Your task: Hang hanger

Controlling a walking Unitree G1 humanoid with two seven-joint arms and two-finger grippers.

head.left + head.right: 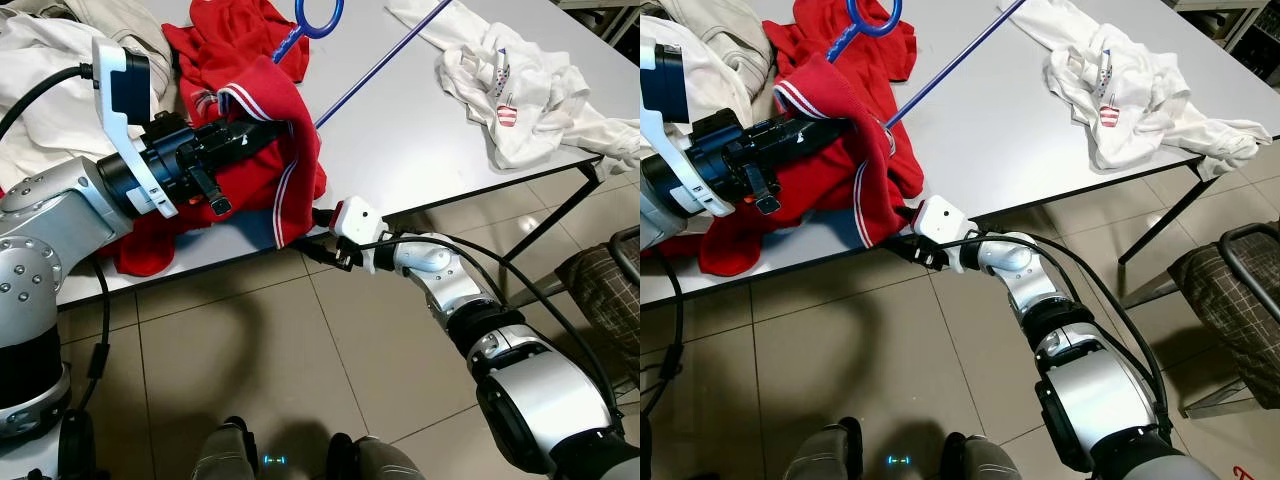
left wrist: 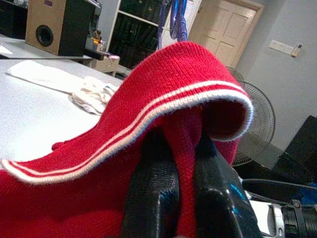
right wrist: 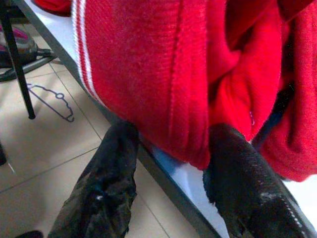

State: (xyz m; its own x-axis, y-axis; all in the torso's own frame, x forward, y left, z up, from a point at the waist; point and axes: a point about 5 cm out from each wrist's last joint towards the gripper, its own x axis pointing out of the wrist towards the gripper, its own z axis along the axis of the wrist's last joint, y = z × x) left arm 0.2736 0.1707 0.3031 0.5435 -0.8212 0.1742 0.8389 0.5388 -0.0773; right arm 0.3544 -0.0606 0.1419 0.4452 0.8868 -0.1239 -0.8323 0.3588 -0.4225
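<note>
The left gripper [image 1: 262,136] is pinching the red knitted sweater with white stripes [image 1: 262,170] on the grey surface [image 1: 400,130], and the blue plastic hanger [image 1: 330,50] is poking out of it. The right gripper [image 1: 318,238], fingers spread, is reaching at the sweater's hanging edge. White clothes [image 1: 520,100] are lying nearby.

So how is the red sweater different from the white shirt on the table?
The red sweater is knitted with white stripes along its edge; the white shirt is thin with small red prints. The sweater hangs over the table edge, pinched by the left gripper; the shirt lies crumpled, untouched. Both are on the grey table.
</note>
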